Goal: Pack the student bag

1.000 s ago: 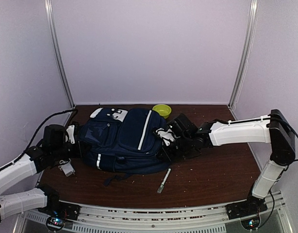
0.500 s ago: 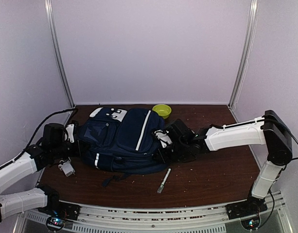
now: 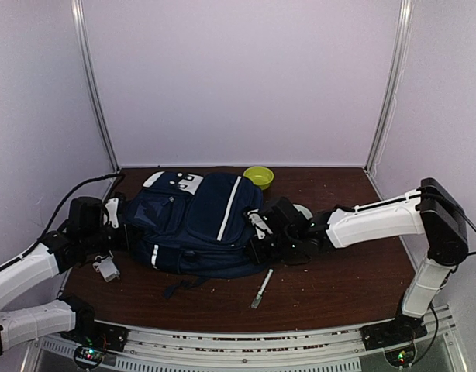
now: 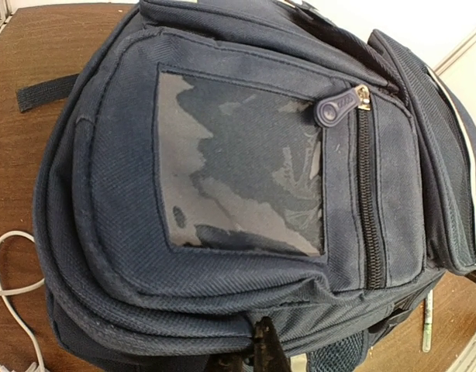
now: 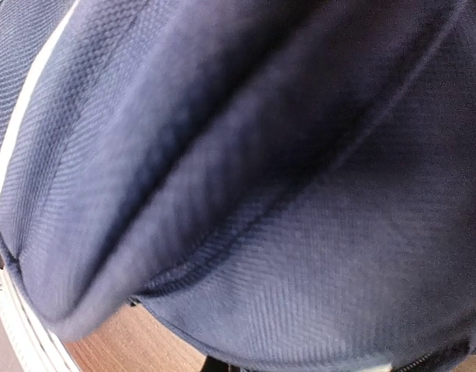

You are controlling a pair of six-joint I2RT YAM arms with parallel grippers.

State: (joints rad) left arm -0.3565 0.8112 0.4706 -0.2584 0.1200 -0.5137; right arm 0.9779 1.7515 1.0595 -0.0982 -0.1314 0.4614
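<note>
The student bag point(image 3: 195, 221) is navy with a white stripe and lies flat on the brown table. In the left wrist view the student bag point(image 4: 246, 163) shows a clear window pocket and a zip pull point(image 4: 340, 105). My left gripper point(image 3: 119, 232) is at the bag's left end; one dark finger point(image 4: 267, 353) meets a fold of its fabric, pinched shut. My right gripper point(image 3: 258, 235) presses into the bag's right side. In the right wrist view blurred bag fabric point(image 5: 284, 194) fills the frame and hides the jaws.
A pen point(image 3: 262, 287) lies in front of the bag's right end, also in the left wrist view point(image 4: 426, 325). A yellow bowl point(image 3: 259, 176) stands behind the bag. A white charger point(image 3: 107, 268) and its cable point(image 4: 5, 271) lie by the left arm. A pale disc point(image 3: 303, 209) lies behind the right arm.
My right gripper has shifted only slightly, still against the bag's right side. The left arm and the bag have hardly moved.
</note>
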